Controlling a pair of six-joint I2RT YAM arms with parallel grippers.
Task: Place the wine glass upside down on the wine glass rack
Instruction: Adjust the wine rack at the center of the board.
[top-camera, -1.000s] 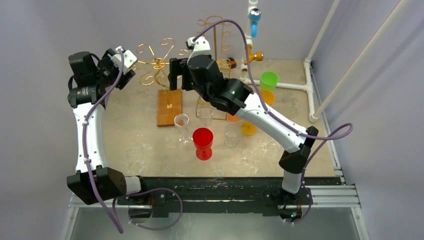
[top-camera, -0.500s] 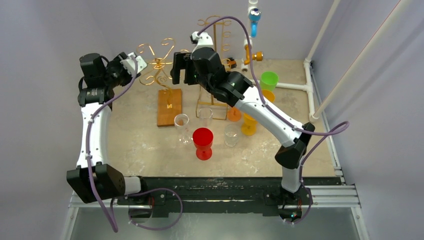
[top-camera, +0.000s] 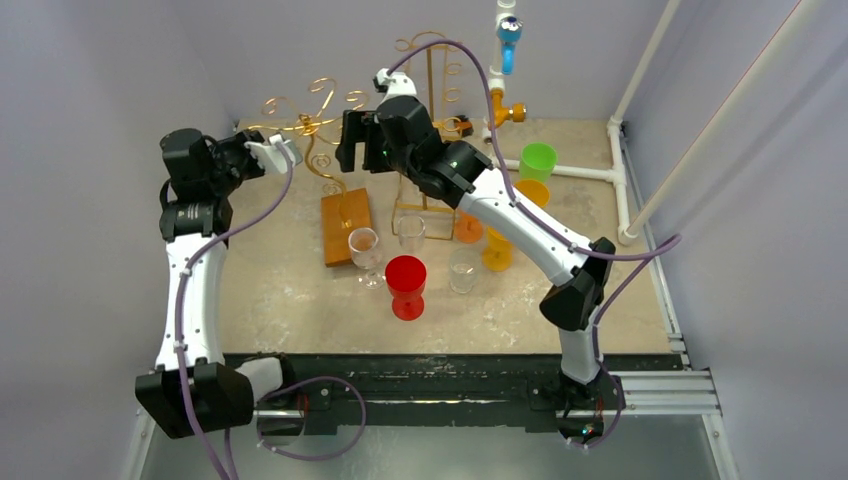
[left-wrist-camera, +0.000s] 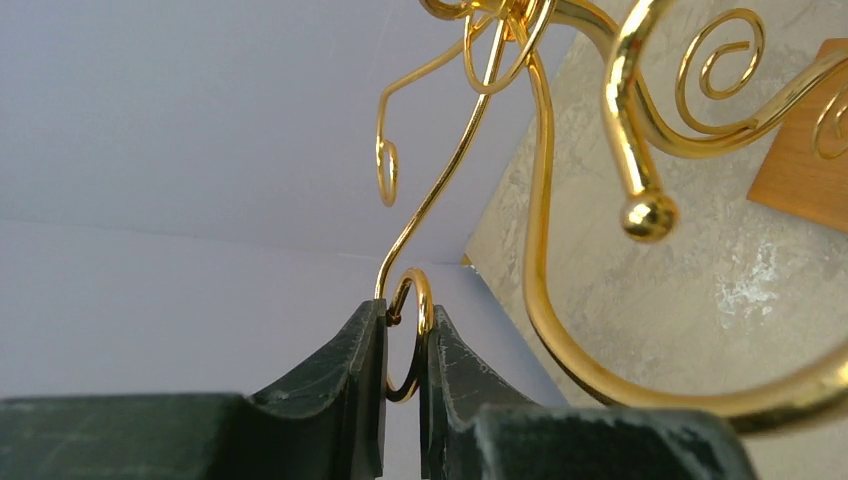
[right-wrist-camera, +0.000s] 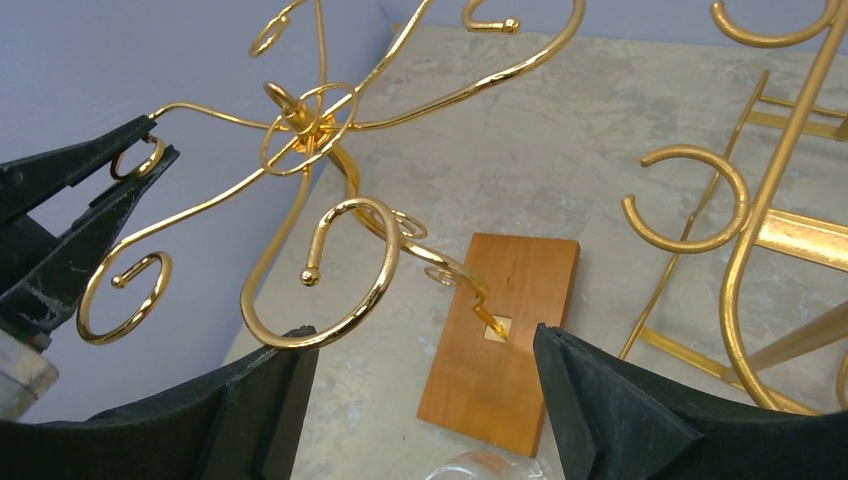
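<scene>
gold racks (right-wrist-camera: 500, 335) (right-wrist-camera: 800, 238) 2 | clear glasses (top-camera: 364, 245) (top-camera: 410, 232) (top-camera: 462, 268) 3 | red goblet (top-camera: 406, 283) 1 | green cup (top-camera: 538, 160) 1 | orange-yellow cups (top-camera: 467, 230) (top-camera: 497, 257) (top-camera: 537, 193) 3

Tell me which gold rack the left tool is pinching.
The rack on the wooden base: the left tool grips one curled arm tip. The taller wire-footed rack is not gripped.

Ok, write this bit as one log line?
left hand: shut on gold rack | right hand: open | red glass: on table

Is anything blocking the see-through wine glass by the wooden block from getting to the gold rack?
Nothing visible does. The clear wine glass stands right beside the wooden base of the gold rack, nothing between them. The left gripper pinches one outer curl with its fingers; the other hooks look free.
</scene>
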